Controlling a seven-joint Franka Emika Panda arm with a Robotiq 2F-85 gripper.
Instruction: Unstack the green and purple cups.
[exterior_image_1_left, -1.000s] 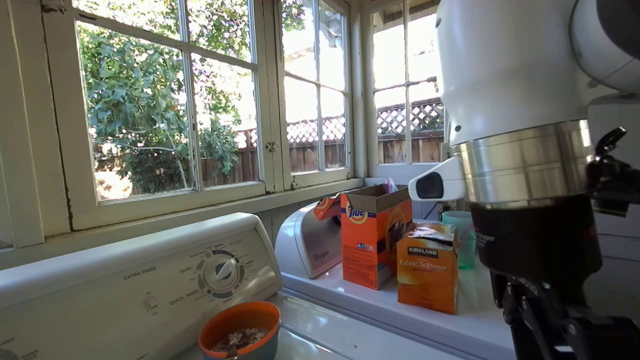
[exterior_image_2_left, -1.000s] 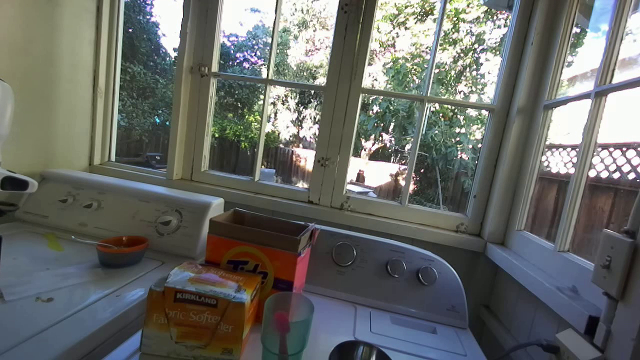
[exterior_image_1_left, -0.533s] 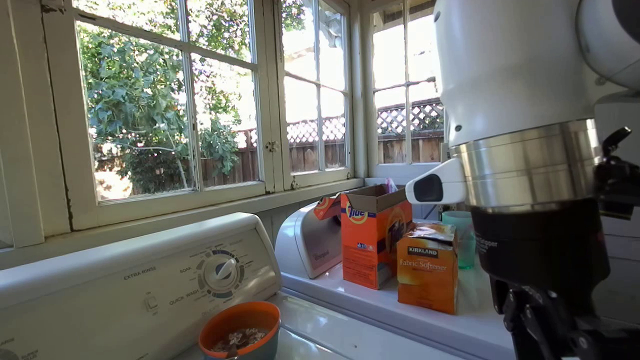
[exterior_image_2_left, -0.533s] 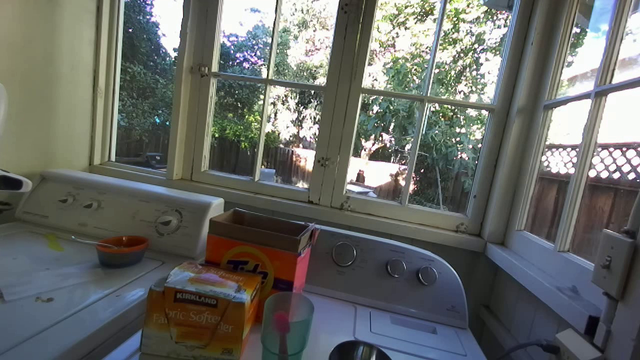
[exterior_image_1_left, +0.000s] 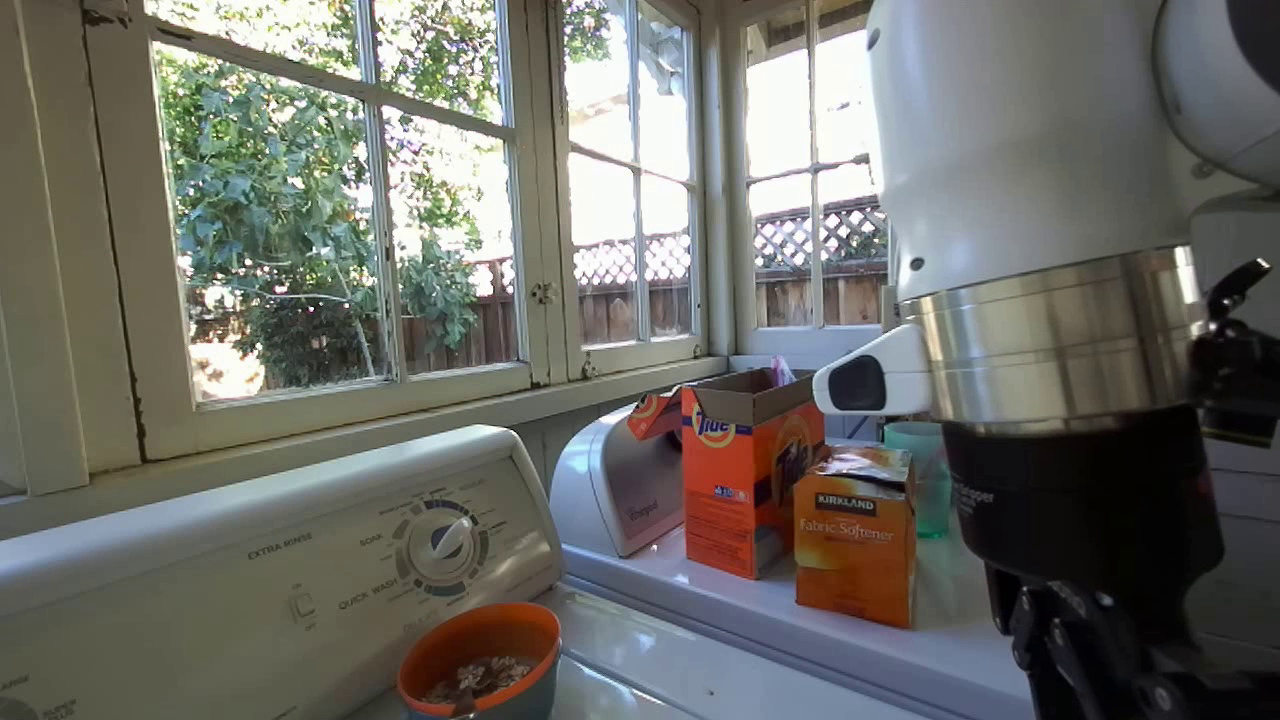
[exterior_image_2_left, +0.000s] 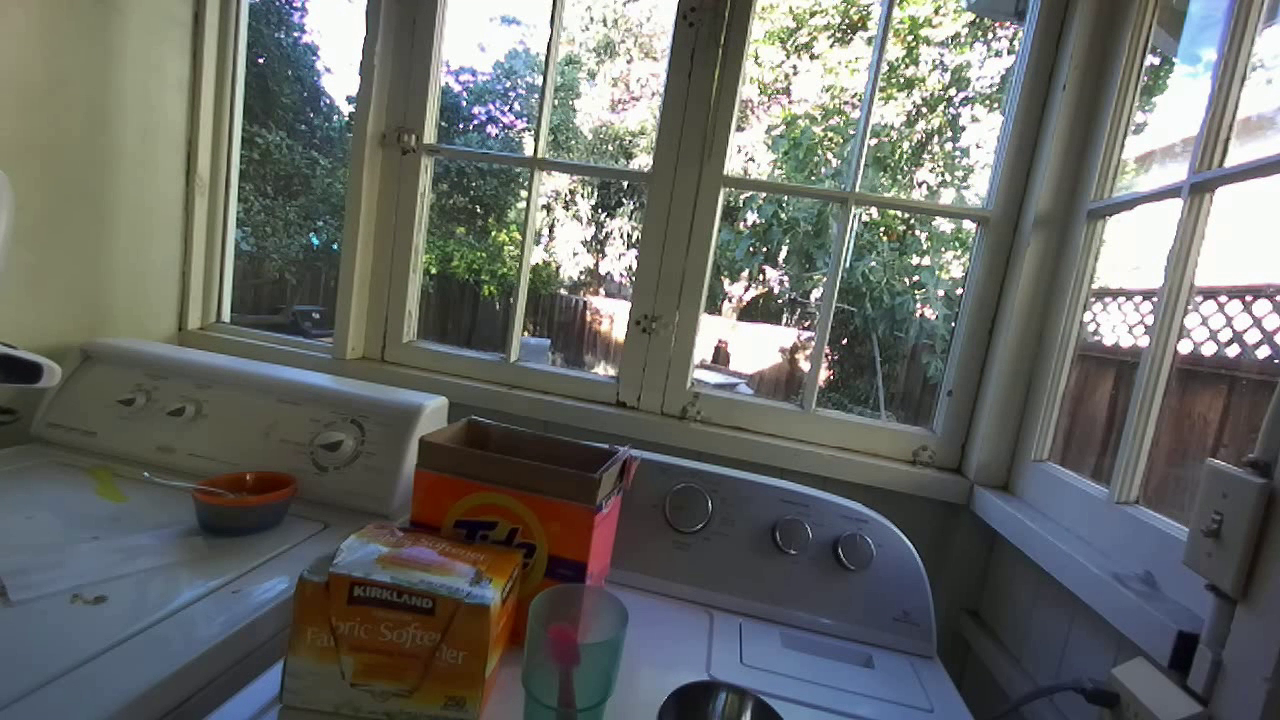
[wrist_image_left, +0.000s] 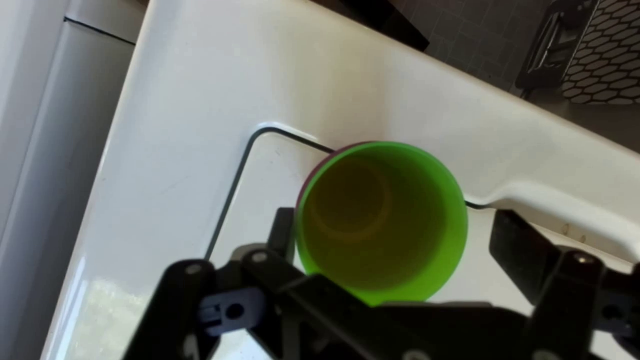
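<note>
In the wrist view, the green cup (wrist_image_left: 382, 222) is seen near mid-frame, nested in the purple cup (wrist_image_left: 318, 163), of which a rim sliver is shown along the green one's upper left. Both are set on a glossy white top (wrist_image_left: 200, 125), partly over the dark seam (wrist_image_left: 300, 139) of a lid (wrist_image_left: 262, 180); which machine it is cannot be told. The gripper (wrist_image_left: 395, 232) is framed along the bottom, fingers (wrist_image_left: 522, 255) spread apart, one each side of the cups. At right a gap is shown between finger and cup; at left, contact cannot be told. A tiled floor (wrist_image_left: 462, 30) is shown upper right.

In an exterior view, the right side is filled by the arm (exterior_image_1_left: 1030, 140), gripper cut off at lower right. A washer panel (exterior_image_1_left: 200, 590) is seen lower left, a bowl (exterior_image_1_left: 525, 625) of flakes (exterior_image_1_left: 490, 673) set in front. On the next machine (exterior_image_1_left: 650, 580), a Tide box (exterior_image_1_left: 725, 490) and softener box (exterior_image_1_left: 855, 550) are placed right of centre, a tumbler (exterior_image_1_left: 931, 490) partly hidden behind. In an exterior view, a pink item (exterior_image_2_left: 563, 645) is seen through the tumbler at bottom centre, a metal bowl (exterior_image_2_left: 720, 702) cut off near it; a switch (exterior_image_2_left: 1217, 525) is mounted far right. In both exterior views, the upper frame is taken up by paned windows (exterior_image_1_left: 345, 200), trees (exterior_image_1_left: 270, 200) and wood fence (exterior_image_1_left: 810, 300) seen outside
</note>
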